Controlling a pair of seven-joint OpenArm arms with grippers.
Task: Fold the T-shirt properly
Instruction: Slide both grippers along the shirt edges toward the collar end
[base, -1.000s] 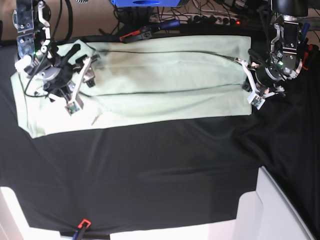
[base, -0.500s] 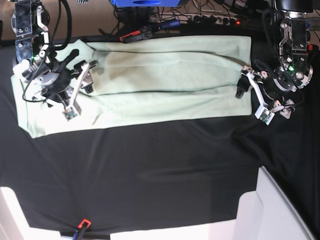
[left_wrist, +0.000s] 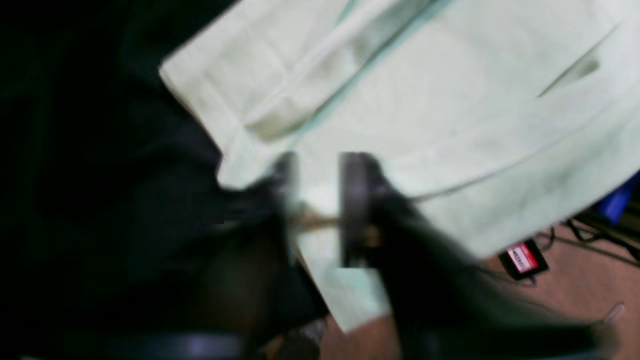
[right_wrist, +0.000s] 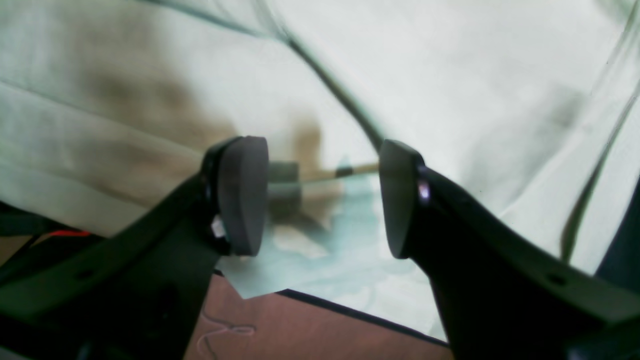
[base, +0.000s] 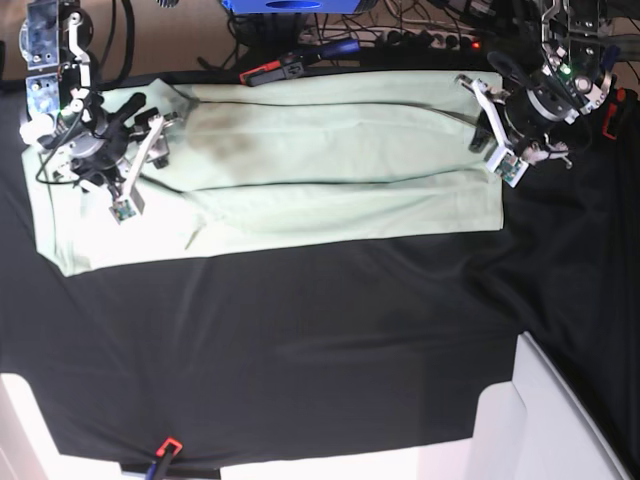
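The T-shirt (base: 330, 170) lies flat along the far side of the counter (base: 300, 340), on the black cloth (base: 350, 300). It looks already folded lengthwise into a long band, so I'd guess the arms sit at its two short ends to do the next fold across.

The right tool (right_wrist: 320, 200) hovers over the shirt end on the base view's left. Its pads (right_wrist: 242, 195) are clearly spread, with only fabric and a sliver of bare counter between them, so it's gripping nothing.

The left tool (left_wrist: 315, 210) is at the opposite end, by the shirt's edge. Its wrist view is badly smeared. The fingers (left_wrist: 357, 210) look near each other with pale fabric showing between them, and I'd call it partly open. Whether it's actually caught any cloth, I can't tell.

Collar and sleeves are tucked out of sight. The red-tagged thing (left_wrist: 522, 257) beside the shirt's edge is too blurry to identify.
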